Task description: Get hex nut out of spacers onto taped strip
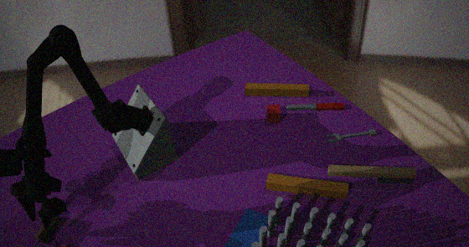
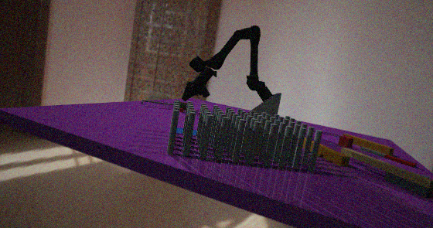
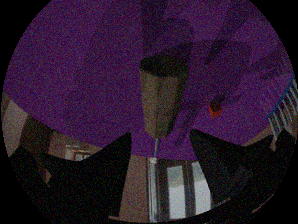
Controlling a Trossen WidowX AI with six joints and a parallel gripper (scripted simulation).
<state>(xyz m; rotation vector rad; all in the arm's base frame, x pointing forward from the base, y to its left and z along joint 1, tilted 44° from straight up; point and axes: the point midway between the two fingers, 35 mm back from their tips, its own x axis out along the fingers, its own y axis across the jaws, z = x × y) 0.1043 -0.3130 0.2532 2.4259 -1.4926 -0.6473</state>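
My gripper is partly open, low over the table. The brown handle of a tool with a thin metal rod shows in line with the gap between the fingers; no finger plainly presses on it. The metal spacers stand upright in rows, well away from the gripper. The blue taped strip lies beside them. The hex nut cannot be made out among the spacers.
Yellow bars, a beige bar, a red cube, a red-handled tool and a wrench lie farther off. My arm stands on a tilted plate.
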